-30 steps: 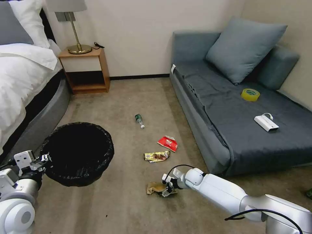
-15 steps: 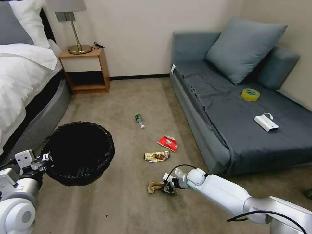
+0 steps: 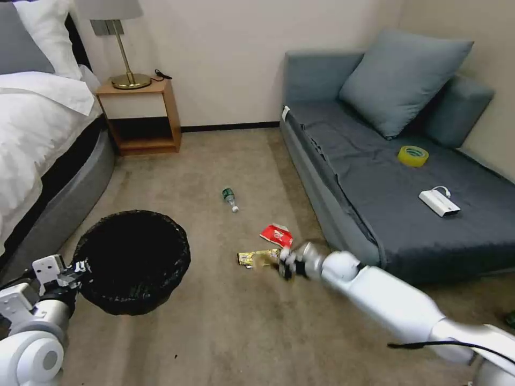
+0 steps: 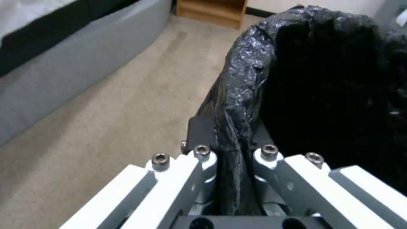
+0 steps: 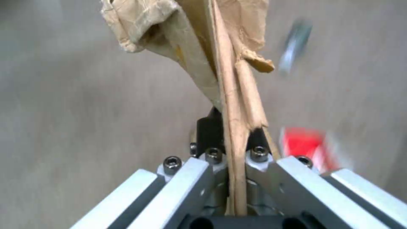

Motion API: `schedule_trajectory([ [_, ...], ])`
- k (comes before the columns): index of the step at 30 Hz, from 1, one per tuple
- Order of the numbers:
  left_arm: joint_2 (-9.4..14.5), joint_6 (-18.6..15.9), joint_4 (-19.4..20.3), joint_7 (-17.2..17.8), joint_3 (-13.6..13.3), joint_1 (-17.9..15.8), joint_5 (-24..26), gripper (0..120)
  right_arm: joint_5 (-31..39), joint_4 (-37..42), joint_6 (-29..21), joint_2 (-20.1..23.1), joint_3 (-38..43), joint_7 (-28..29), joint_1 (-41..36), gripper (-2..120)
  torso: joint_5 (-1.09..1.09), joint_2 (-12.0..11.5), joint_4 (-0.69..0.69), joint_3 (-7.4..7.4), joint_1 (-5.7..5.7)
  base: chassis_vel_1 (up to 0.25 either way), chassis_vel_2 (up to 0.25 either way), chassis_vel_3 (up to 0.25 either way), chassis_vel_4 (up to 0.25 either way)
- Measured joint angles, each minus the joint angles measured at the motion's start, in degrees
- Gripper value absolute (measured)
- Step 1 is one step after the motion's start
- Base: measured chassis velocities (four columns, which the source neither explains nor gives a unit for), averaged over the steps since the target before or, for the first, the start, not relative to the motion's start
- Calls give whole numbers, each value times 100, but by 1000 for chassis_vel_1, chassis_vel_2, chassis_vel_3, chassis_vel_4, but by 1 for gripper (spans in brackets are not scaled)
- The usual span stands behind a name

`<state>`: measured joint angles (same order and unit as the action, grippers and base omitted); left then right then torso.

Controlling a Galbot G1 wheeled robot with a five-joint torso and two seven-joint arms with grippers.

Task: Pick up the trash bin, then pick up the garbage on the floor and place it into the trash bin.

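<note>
In the head view, the left gripper (image 3: 80,268) grips the rim of the trash bin (image 3: 134,261), held at the robot's left; nothing can be made out in its dark inside. The right gripper (image 3: 283,261) is above the carpet by the gold wrapper (image 3: 252,258). The red packet (image 3: 277,235) and small bottle (image 3: 229,199) lie farther off on the carpet (image 3: 214,332).

In the left wrist view, the jaws are clamped on the bin's black liner (image 4: 237,105).

In the right wrist view, the jaws pinch the brown paper pouch (image 5: 212,47) above the floor.
</note>
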<state>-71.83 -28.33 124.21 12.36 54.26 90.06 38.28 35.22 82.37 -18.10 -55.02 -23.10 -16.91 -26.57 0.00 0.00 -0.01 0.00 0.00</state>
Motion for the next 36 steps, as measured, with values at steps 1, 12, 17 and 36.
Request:
schedule_trajectory([
  [1,-11,7,-1,-9,-84,10,-29,5,286,586,-92,69,71,247,113,0,0,0,0,0,0,0,0,0,0],
  [12,-136,9,227,-19,-690,39,-241,5,1681,2759,-439,-251,-677,1582,1185,0,-1,0,2,-1,0,0,0,0,0],
  [17,-226,-15,415,86,-1056,55,-360,5,1858,3184,-591,-678,-1461,2013,1191,0,-1,1,2,-1,0,0,0,0,0],
  [36,-276,-134,854,164,-1136,215,-91,5,761,2361,-740,-612,-1640,2129,179,19,1,0,0,0,0,0,0,0,0],
])
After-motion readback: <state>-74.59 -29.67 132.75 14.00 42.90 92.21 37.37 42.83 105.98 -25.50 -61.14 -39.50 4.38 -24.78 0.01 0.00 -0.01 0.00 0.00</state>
